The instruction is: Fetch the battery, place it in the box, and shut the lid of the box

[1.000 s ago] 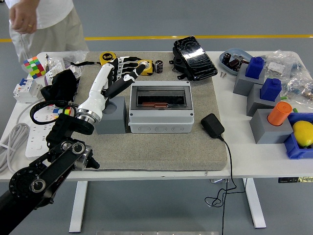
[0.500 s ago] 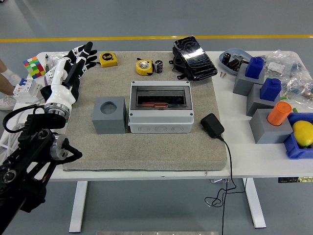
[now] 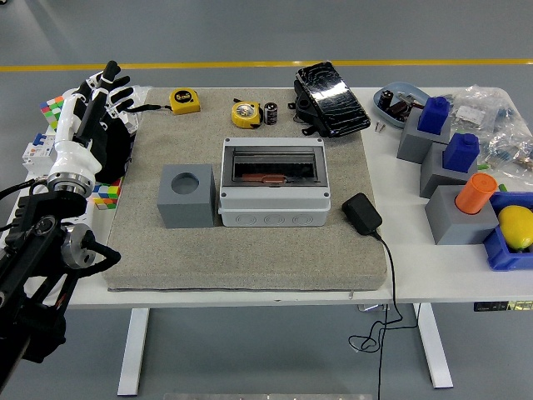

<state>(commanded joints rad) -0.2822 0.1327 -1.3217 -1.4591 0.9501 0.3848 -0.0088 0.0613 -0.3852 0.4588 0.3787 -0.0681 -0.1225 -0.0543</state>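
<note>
The battery (image 3: 271,113), a small black cylinder, stands on the grey mat near the table's far edge, beside a round yellow tape measure (image 3: 244,114). The grey plastic box (image 3: 275,208) sits in the middle of the mat. A dark window (image 3: 275,165) in its top shows a reddish part inside; I cannot tell whether the lid is open or closed. My left hand (image 3: 92,92) is raised at the table's far left, fingers spread and empty, far from the battery and the box. My right arm is out of view.
A grey block with a round hole (image 3: 186,195) touches the box's left side. A black charger (image 3: 361,213) with its cable lies right of the box. A black pedal (image 3: 331,98) and a second tape measure (image 3: 185,101) lie at the back. Grey blocks (image 3: 433,158) stand at right.
My left hand has drawn back from over the box and tape measure to the table's far left. The person at the far left corner has left the view.
</note>
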